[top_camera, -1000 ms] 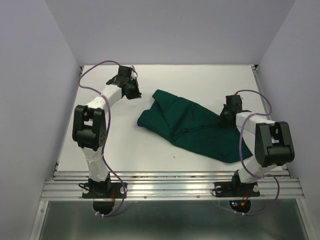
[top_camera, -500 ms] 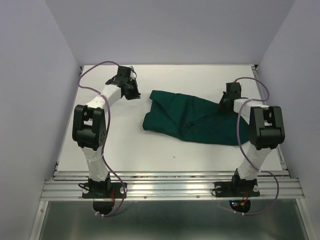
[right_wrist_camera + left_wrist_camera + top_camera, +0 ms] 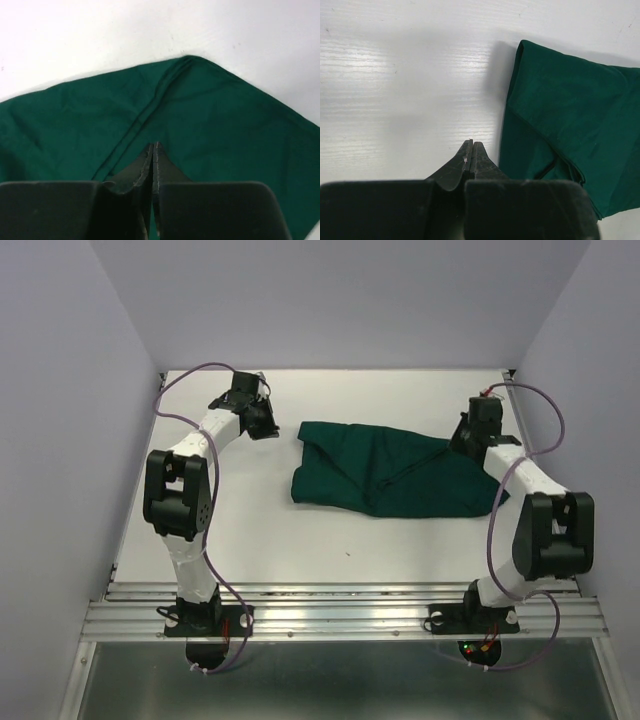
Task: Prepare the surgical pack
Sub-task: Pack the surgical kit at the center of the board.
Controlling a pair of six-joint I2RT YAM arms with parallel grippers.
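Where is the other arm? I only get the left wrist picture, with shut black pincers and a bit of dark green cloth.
Observer: From above, the black two-finger right gripper sits at the far right end of the dark green cloth drape.
Operator: Is it open?
Observer: No. Its own wrist camera shows its fingers pressed together, just over the cloth. I cannot tell if they pinch any.
Operator: Is the cloth flat?
Observer: No. From above it lies folded over and wrinkled, with the left gripper just off its left edge.
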